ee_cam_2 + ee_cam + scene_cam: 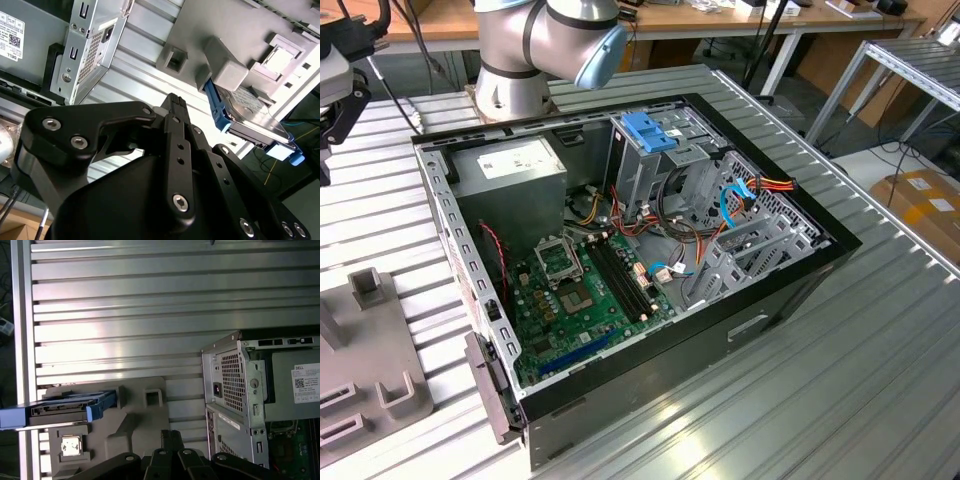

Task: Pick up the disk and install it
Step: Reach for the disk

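Observation:
The disk (250,112) is a grey drive in a blue caddy, standing on its edge in a slot of the grey holder plate (210,30). In the first wrist view the disk (65,410) shows edge-on, one blue end sticking out past the holder plate (135,415). My gripper (175,102) hangs above the ribbed table between the holder and the computer case, well apart from the disk. Its black fingertips (169,434) sit pressed together with nothing between them.
The open computer case (800,280) lies on the ribbed metal table (840,400) with its motherboard (585,290) exposed. A fixed blue bracket (648,130) tops the metal drive cage. The power supply (510,165) sits at the case's rear. The arm's base (515,70) stands behind the case.

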`<move>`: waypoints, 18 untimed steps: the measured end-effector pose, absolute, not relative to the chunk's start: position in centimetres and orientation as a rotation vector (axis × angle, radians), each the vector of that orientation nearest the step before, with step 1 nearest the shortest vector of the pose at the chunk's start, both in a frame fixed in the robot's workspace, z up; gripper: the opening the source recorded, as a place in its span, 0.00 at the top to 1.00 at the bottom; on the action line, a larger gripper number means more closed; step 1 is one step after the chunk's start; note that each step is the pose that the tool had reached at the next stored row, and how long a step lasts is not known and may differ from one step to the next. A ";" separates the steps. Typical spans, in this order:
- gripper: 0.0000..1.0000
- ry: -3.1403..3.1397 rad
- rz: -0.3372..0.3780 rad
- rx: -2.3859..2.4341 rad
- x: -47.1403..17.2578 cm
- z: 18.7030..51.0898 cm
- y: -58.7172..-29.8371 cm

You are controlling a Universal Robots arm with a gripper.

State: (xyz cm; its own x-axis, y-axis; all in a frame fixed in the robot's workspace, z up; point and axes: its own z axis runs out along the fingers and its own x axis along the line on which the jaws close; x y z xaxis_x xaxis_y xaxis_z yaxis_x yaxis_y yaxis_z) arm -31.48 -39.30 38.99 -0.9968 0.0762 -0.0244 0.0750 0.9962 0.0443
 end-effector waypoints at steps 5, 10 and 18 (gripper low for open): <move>0.89 3.113 0.068 0.118 -32.1 39.0 -39.3; 0.89 3.113 0.068 0.115 -33.3 39.0 -39.3; 0.89 3.113 0.068 0.105 -34.5 38.9 -39.3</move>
State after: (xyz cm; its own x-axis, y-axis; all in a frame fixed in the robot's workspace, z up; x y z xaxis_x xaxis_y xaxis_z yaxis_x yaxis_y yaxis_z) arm -34.52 -39.26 38.90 -0.9974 0.0680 -0.0244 0.0669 0.9968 0.0443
